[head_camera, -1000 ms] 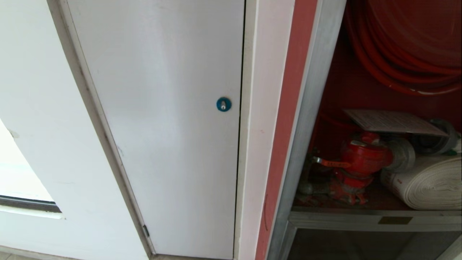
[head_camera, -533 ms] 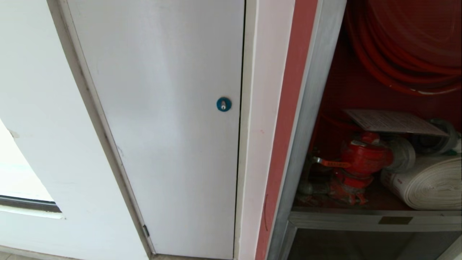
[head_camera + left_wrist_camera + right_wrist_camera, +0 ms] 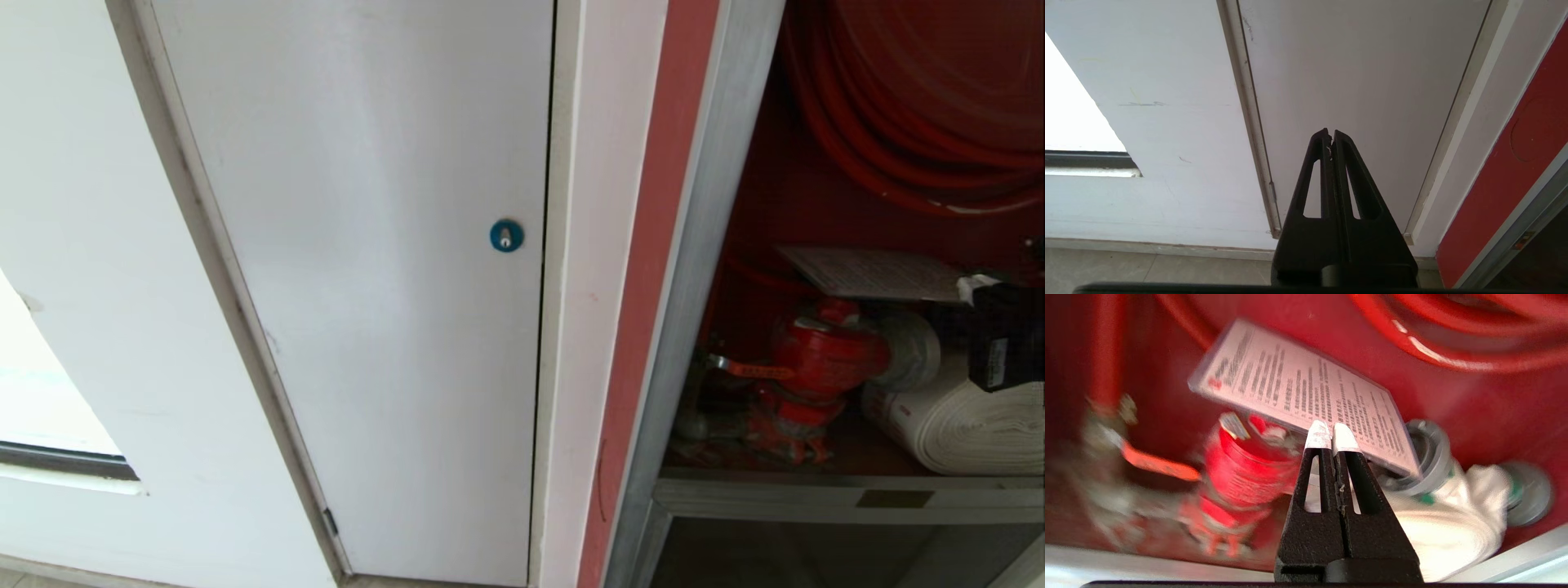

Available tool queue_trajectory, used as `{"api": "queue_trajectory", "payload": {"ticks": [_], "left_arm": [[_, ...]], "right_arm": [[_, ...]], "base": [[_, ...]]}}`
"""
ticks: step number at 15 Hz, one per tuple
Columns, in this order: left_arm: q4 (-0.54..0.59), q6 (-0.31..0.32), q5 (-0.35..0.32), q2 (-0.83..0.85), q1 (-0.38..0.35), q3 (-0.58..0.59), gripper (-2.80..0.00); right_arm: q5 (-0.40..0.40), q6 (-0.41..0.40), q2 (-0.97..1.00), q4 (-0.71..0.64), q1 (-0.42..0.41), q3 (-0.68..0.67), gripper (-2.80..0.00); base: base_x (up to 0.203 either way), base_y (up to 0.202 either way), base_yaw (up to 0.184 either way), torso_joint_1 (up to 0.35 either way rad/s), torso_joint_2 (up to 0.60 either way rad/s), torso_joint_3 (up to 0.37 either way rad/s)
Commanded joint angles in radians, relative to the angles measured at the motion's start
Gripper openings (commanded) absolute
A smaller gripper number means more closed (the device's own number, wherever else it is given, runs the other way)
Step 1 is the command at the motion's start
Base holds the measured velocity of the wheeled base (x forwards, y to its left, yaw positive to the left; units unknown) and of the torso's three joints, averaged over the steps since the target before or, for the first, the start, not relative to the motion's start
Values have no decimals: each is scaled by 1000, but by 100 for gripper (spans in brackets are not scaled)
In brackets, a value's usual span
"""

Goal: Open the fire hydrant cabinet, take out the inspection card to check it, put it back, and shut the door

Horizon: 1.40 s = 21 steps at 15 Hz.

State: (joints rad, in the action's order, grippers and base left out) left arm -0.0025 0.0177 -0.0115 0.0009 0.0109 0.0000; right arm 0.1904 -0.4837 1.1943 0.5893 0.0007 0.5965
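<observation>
The fire hydrant cabinet (image 3: 704, 245) stands open at the right, red inside, with a red hose reel (image 3: 914, 106) at the top. The inspection card (image 3: 873, 273), a pale printed sheet, lies flat across the red valve (image 3: 820, 351) and the white rolled hose (image 3: 963, 425). My right gripper (image 3: 976, 286) comes in from the right edge, shut and empty. In the right wrist view its white tips (image 3: 1331, 435) are just short of the near edge of the card (image 3: 1306, 392). My left gripper (image 3: 1330, 136) is shut and parked low. The cabinet's door is out of view.
A plain white panel door (image 3: 367, 286) with a round blue lock (image 3: 506, 236) fills the middle and left. The aluminium sill (image 3: 841, 494) crosses below the valve, with a dark pane (image 3: 816, 555) under it. Floor tiles (image 3: 1147, 269) show beneath the left gripper.
My right gripper has risen into the head view at the right edge, in front of the card's right end and the hose roll. Nothing else has moved.
</observation>
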Motion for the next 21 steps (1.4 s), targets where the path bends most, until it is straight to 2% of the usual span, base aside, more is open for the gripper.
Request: {"api": "queue_trajectory", "payload": {"ticks": [1,3,6,8,9,10,15,17,18,21], "left_arm": [[-1,1,-1,1,0,7,-280],[-1,1,-1,1,0,7,-280],[-1,1,-1,1,0,7,-280],[-1,1,-1,1,0,8,-280],[-1,1,-1,1,0,6,-280],[-1,1,-1,1,0,7,-280],[-1,0,-1,1,0,6,-280],[-1,1,-1,1,0,6,-280],[-1,1,-1,1,0,6,-280],[-1,1,-1,1,0,6,-280]], "right_arm": [[-4,-151,33,2,-15,6,-280],[-25,-272,34,-11,-54,15,-280],[-44,-518,33,-95,-154,82,-280],[-45,-645,28,-146,-225,111,-280],[-45,-681,25,-167,-243,118,-280],[-46,-769,24,-191,-281,123,-280],[-46,-878,76,-216,-313,129,-280],[-81,-918,98,-214,-315,131,-280],[-97,-935,100,-213,-315,129,0],[-104,-935,127,-210,-315,131,0]], "base": [[0,0,0,0,0,0],[0,0,0,0,0,0],[0,0,0,0,0,0],[0,0,0,0,0,0],[0,0,0,0,0,0],[0,0,0,0,0,0],[0,0,0,0,0,0],[0,0,0,0,0,0],[0,0,0,0,0,0],[0,0,0,0,0,0]]}}
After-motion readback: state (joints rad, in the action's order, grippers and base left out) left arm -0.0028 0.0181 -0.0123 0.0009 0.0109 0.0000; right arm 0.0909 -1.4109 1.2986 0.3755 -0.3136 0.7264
